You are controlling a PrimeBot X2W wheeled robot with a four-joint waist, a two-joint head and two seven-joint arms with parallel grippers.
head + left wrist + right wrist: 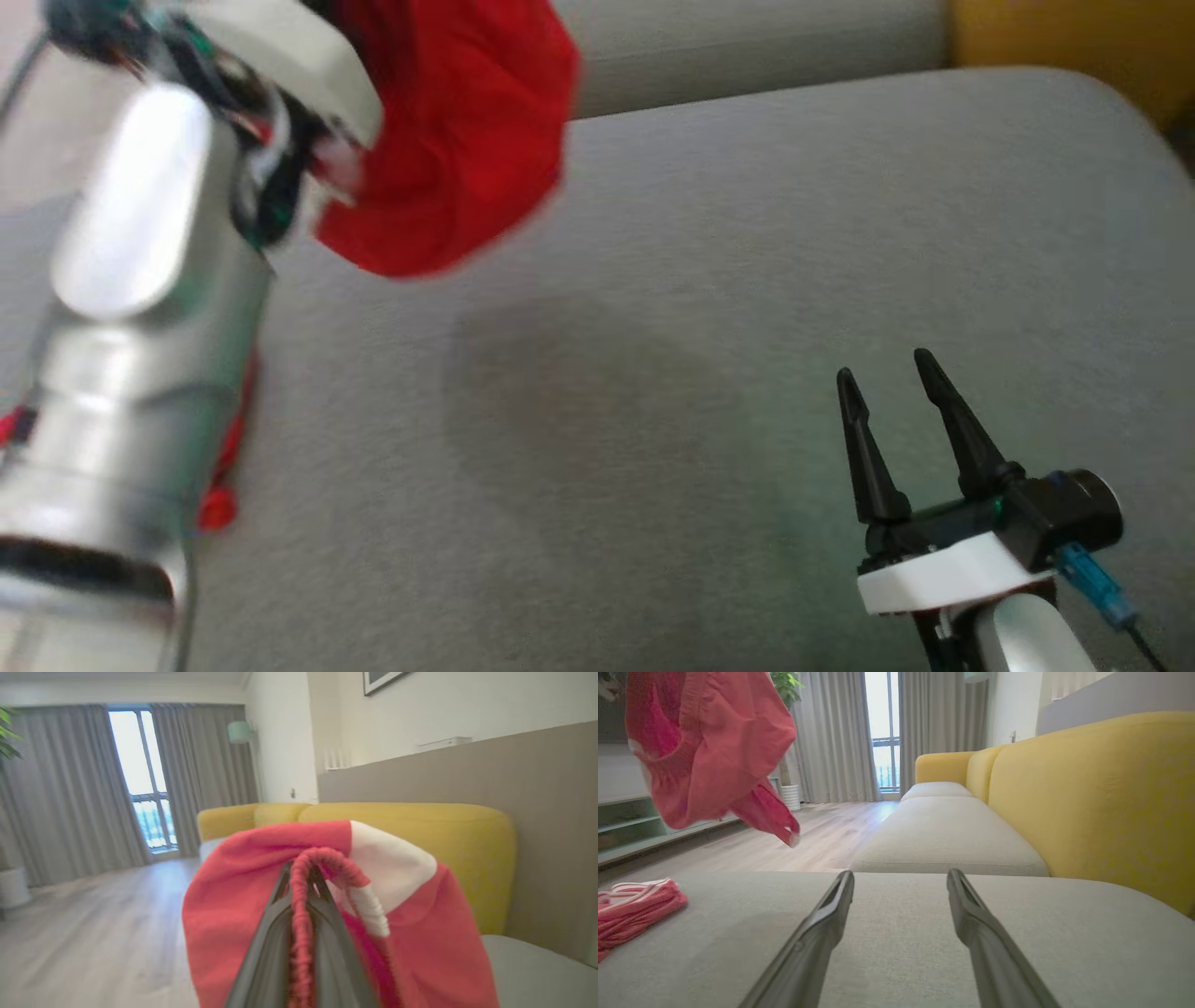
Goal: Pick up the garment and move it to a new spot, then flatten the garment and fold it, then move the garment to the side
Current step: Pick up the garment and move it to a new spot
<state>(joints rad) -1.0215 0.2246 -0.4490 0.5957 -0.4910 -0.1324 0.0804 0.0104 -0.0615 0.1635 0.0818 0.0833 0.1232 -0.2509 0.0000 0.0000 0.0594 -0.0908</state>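
The garment [457,140] is red with a white patch and hangs bunched in the air above the grey seat cushion [653,392], at the upper left of the head view. My left gripper [301,872] is shut on a corded red edge of the garment [233,905], which drapes over both fingers. In the right wrist view the garment [710,751] dangles at the upper left, clear of the cushion. My right gripper [887,369] stands open and holds nothing, low over the cushion at the lower right, well apart from the garment. Its two fingers [817,933] are spread wide.
A second red cloth with white stripes [630,910] lies folded on the cushion's left part, partly under my left arm [140,280]. A yellow backrest [1087,802] runs along the right. Another grey seat [943,830] continues ahead, with wooden floor [794,844] beside it.
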